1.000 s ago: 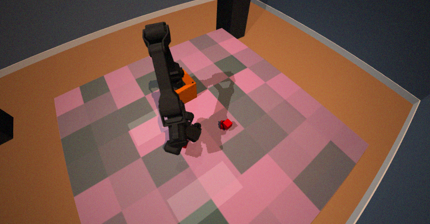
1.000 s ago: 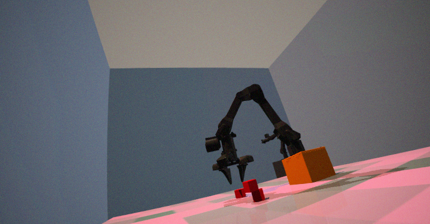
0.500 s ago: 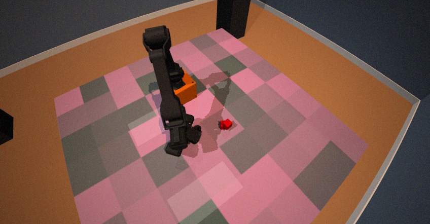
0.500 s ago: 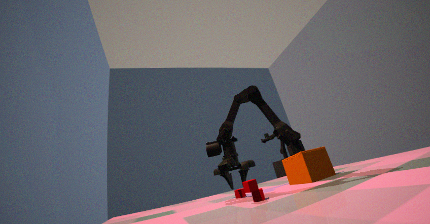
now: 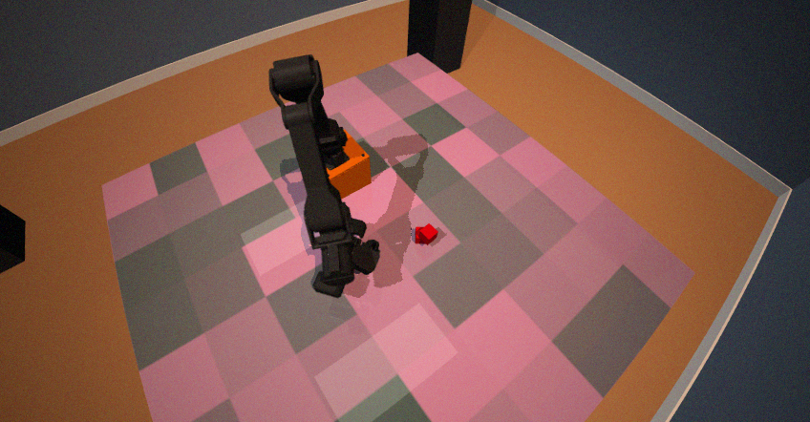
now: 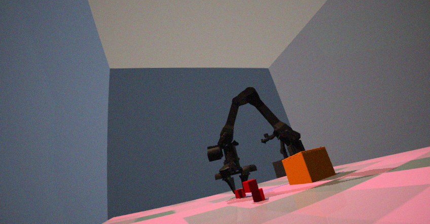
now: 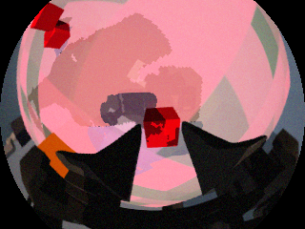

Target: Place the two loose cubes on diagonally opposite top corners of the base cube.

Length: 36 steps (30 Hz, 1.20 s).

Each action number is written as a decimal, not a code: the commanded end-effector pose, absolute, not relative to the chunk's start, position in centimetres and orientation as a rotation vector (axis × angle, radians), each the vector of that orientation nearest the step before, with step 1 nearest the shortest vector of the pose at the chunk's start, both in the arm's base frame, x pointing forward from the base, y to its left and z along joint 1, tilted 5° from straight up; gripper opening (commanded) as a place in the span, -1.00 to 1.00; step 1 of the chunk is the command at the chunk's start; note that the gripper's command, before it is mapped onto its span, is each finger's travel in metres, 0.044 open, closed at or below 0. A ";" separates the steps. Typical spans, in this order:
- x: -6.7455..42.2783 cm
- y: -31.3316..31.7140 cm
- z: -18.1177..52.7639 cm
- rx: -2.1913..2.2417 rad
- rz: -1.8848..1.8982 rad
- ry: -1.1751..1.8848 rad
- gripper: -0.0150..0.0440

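Observation:
One loose red cube [image 6: 240, 193] [image 7: 162, 134] sits on the checkered mat [image 5: 488, 327]; it is hidden behind the arm in the top view. My gripper [image 6: 239, 188] [image 7: 162, 126] points down and is open around this cube, with a thin gap showing on each side in the wrist view. The other loose cube [image 5: 428, 232] [image 6: 249, 186] [image 7: 47, 17] rests on top of the base cube [image 5: 418, 235] [image 6: 259, 195] [image 7: 57, 35], offset to one side and overhanging it. The exact corner it covers and its levelness are too small to judge.
An orange box [image 5: 351, 181] [image 6: 297, 169] [image 7: 53, 152] stands under the arm's base. A dark pillar [image 5: 437, 20] rises behind the mat. The stacked pair stands a short way from my gripper, on its right in the top view.

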State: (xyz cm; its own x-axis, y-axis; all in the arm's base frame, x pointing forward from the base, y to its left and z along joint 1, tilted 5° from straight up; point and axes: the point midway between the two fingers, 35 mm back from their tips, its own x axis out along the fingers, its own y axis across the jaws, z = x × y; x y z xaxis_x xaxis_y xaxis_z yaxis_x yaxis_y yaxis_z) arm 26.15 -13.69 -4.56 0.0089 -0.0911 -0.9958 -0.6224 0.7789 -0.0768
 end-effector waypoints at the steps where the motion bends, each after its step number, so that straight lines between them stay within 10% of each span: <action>1: 26.1 -13.7 -4.8 -0.603 0.459 1.530 -0.13; 36: 26.3 -12.9 4.8 -0.603 0.458 1.529 -0.14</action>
